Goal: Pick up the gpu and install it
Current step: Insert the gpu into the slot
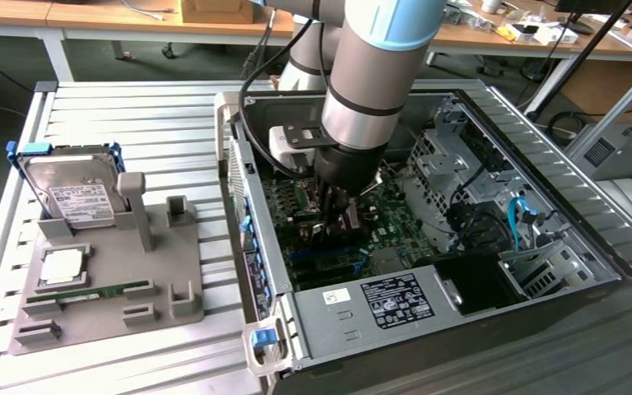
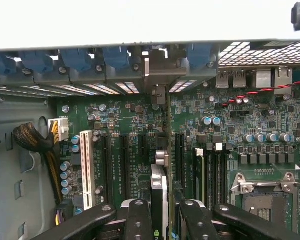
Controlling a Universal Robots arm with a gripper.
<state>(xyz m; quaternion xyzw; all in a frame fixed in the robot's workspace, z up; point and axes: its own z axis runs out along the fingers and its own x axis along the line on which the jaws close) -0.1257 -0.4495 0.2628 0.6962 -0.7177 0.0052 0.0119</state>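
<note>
Gripper (image 2: 166, 212) clamped on gpu (image 2: 162, 165), card held edge-on, upright over motherboard (image 2: 240, 130) slots at frame centre of wrist view, inside open PC case (image 1: 579, 247) (centre of exterior view). Risk: card edge slightly off slot, connector could jam or bracket catch rear panel.

Thin gpu (image 2: 162, 165) edge-on above motherboard slots

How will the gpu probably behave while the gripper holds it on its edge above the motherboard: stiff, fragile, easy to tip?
The gpu looks like a thin flat board, so probably stiff and light. Standing on edge between the gripper fingers, it may tilt if pushed sideways. Its bare board seems fragile, so pressing it crookedly toward the motherboard could do damage.
</note>
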